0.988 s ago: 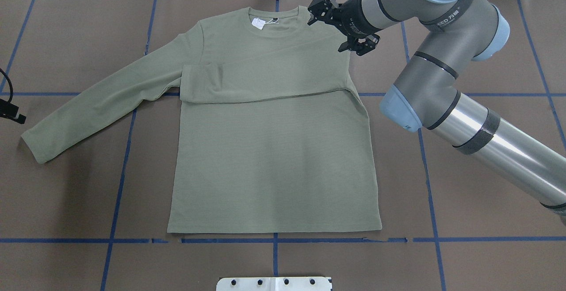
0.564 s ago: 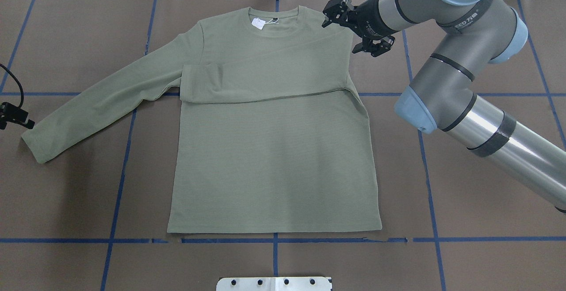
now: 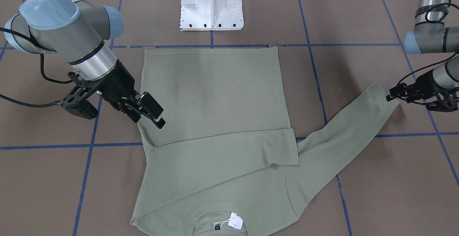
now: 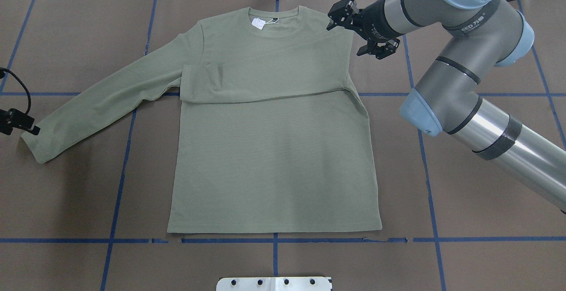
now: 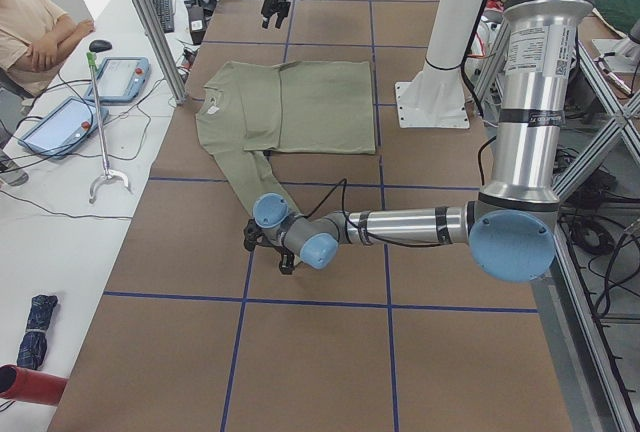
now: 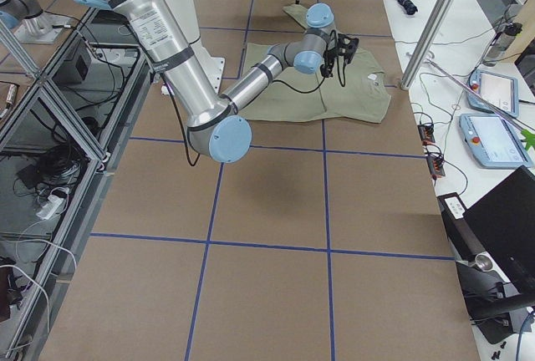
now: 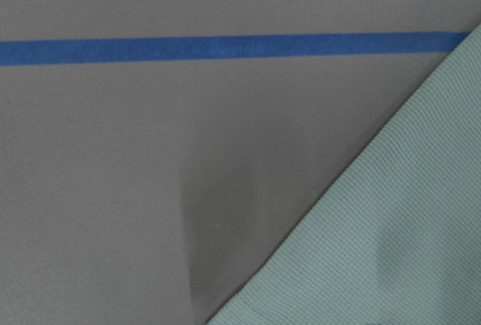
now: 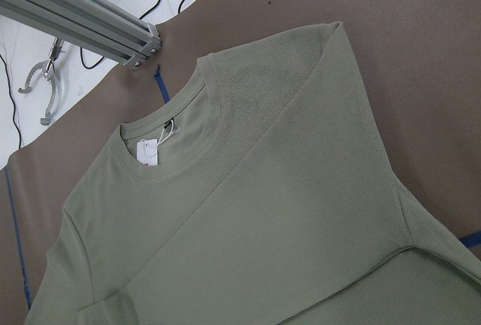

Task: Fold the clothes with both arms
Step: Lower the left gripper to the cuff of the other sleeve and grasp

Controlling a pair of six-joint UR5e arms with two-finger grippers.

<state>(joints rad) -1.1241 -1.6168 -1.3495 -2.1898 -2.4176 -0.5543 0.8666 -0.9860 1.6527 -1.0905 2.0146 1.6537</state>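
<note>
One sleeve lay folded across shirt point(image 4: 274, 158). R tool point(image 4: 345, 39) hung released by its shoulder. L tool point(image 4: 26, 126) at other cuff, still open; prob. pinch next.

left end effector point(image 4: 30, 127) clipped by overhead edge, shirt point(image 3: 215, 92) collar cropped frontally

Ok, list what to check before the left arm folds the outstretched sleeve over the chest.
1. The folded sleeve lies across the chest: ok.
2. The outstretched sleeve lies flat, with nothing on it: ok.
3. The left gripper is at that sleeve's cuff: ok. Whether it has hold of the cuff: not yet.
4. The right gripper is open and empty, by the shoulder: ok.
5. The shirt body is flat and its hem straight: ok.
</note>
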